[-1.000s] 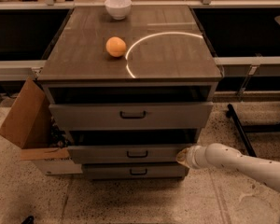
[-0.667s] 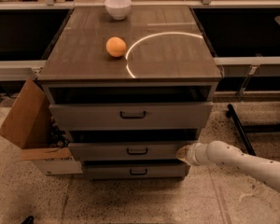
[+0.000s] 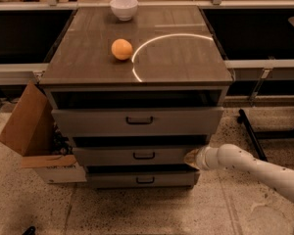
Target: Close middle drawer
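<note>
The white arm [image 3: 250, 168] reaches in from the lower right of the cabinet [image 3: 186, 67], low over the speckled floor. Its gripper [image 3: 191, 158] sits at the right end of the middle drawer [image 3: 112, 156] and seems to touch the front panel there; whether the claw is open or closed cannot be told, and nothing shows in its hold.

The middle drawer is second of three in the cabinet's front, standing out a little, with a dark gap above it and a small black handle [image 3: 144, 155] at its centre. Below it is the lowest drawer [image 3: 112, 180]; above it the taller top drawer [image 3: 98, 122] is pulled out further.

A cardboard box [image 3: 24, 126] leans at the cabinet's left side. On the cabinet's top lie an orange [image 3: 122, 49] beside a bright curved reflection [image 3: 152, 40] and, at the far edge, a white bowl [image 3: 124, 8].
</note>
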Robot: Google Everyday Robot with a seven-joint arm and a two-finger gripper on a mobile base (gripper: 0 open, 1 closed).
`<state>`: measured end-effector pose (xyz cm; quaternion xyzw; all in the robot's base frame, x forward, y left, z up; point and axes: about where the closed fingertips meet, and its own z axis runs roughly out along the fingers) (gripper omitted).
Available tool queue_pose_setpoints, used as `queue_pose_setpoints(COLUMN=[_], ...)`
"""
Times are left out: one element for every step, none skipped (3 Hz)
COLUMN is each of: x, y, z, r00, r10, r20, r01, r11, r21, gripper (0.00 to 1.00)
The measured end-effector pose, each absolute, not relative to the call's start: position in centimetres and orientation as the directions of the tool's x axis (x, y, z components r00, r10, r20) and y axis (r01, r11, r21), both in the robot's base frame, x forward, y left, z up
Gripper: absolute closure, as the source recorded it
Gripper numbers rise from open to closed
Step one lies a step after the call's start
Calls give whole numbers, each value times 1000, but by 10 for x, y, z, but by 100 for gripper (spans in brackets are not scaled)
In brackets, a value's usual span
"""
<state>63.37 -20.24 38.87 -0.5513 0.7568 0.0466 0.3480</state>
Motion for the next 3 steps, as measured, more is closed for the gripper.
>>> queue_pose_setpoints(x=[631,611,582], y=[-204,-213,-224], z=[390,398,412], r00=[-146,-137,-117], r10=[-801,-807,-810], r20=[-580,-574,-575], r01=[-871,-878,-891], r11=[382,368,341], r21=[-308,-307,-300], gripper=[100,100,100])
